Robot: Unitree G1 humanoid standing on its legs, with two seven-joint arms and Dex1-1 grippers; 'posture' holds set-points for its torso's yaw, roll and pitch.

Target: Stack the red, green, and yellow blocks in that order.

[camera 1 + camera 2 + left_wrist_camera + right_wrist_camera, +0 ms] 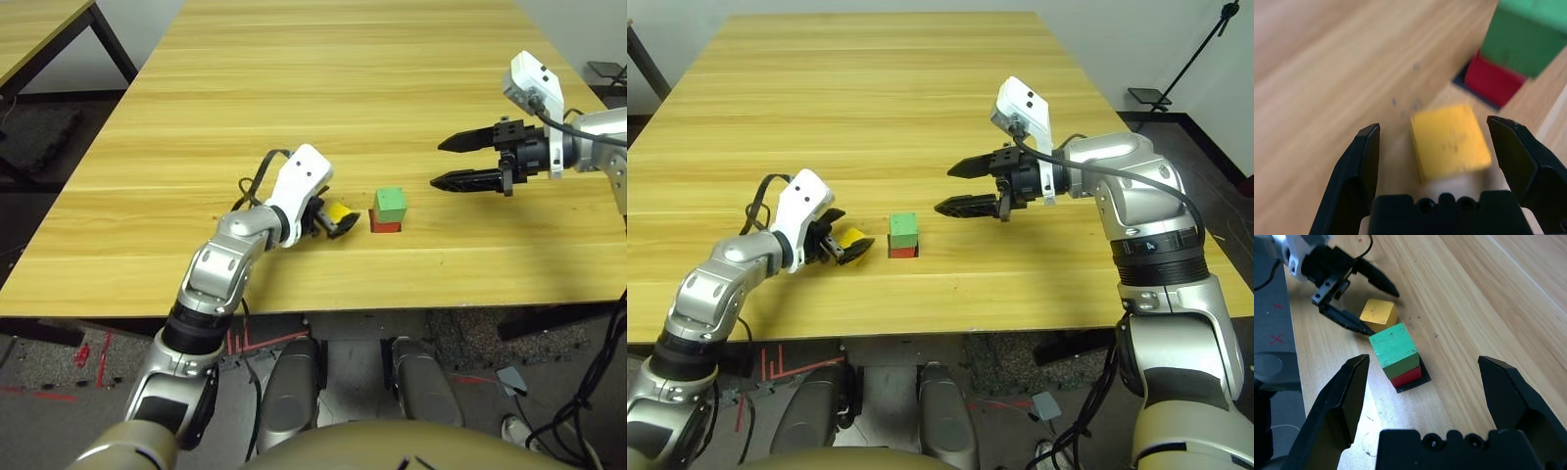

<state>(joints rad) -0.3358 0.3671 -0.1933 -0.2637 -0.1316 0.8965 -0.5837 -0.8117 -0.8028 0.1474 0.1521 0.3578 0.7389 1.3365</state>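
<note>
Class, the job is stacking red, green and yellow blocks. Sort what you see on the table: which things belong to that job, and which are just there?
Part of the job:
red block, at the bottom
green block, on the red
yellow block, between the open left gripper's fingers

Just there:
black patch under the stack
open right gripper, apart from the blocks

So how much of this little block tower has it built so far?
Two of three levels look done: the green block sits on the red block. In hand: the left gripper is open around the yellow block, which rests on the table beside the stack, not yet gripped. Left: grip it, lift it and set it on the green one. The right gripper hangs open, off to the side.
</note>
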